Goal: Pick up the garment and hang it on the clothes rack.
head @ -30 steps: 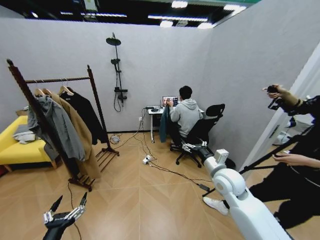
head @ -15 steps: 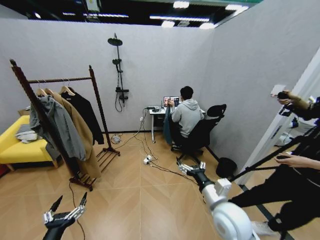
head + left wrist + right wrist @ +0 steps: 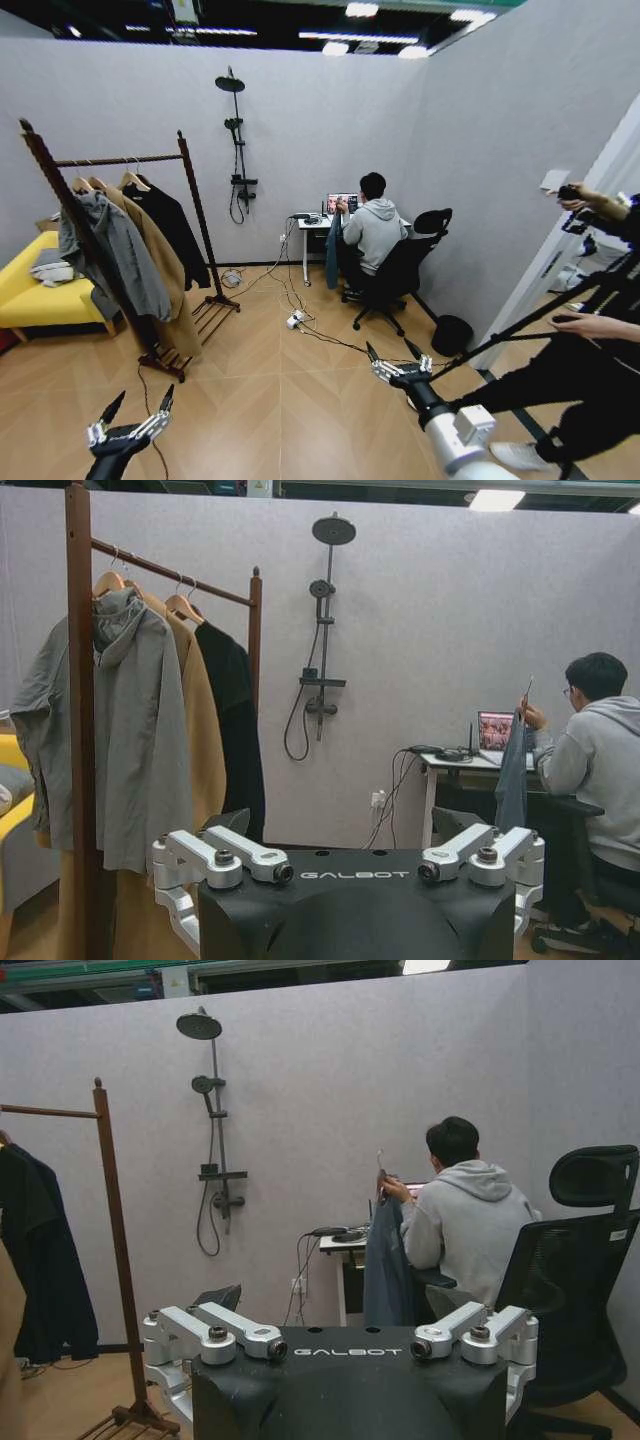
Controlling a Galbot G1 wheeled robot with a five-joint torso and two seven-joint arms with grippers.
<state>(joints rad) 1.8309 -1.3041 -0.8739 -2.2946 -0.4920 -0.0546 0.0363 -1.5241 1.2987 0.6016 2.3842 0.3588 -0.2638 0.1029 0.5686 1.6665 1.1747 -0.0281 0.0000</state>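
The garment (image 3: pixel 176 236), a blue-grey one on a hanger, is held by the seated person; a long black jacket hangs at the far end of the clothes rack (image 3: pixel 116 159) beside a tan coat and a grey hooded jacket. It also shows in the left wrist view (image 3: pixel 236 720) and the right wrist view (image 3: pixel 36 1250). The dark wooden rack (image 3: pixel 80 690) (image 3: pixel 115 1250) stands at the left by the wall. My left gripper (image 3: pixel 143 401) (image 3: pixel 352 871) is low at the front left, open and empty. Further right, my right gripper (image 3: pixel 390 352) (image 3: pixel 345 1348) is held level, well above the floor, also open and empty.
A yellow sofa (image 3: pixel 40 295) sits behind the rack. Cables and a power strip (image 3: pixel 294 320) lie on the floor. A person sits at a desk on an office chair (image 3: pixel 400 270), holding the blue-grey garment. A tripod (image 3: pixel 540 320) and people stand at the right.
My right arm has drawn back and come down a little, its gripper staying open. The left gripper and the clothes on the rack have not moved.
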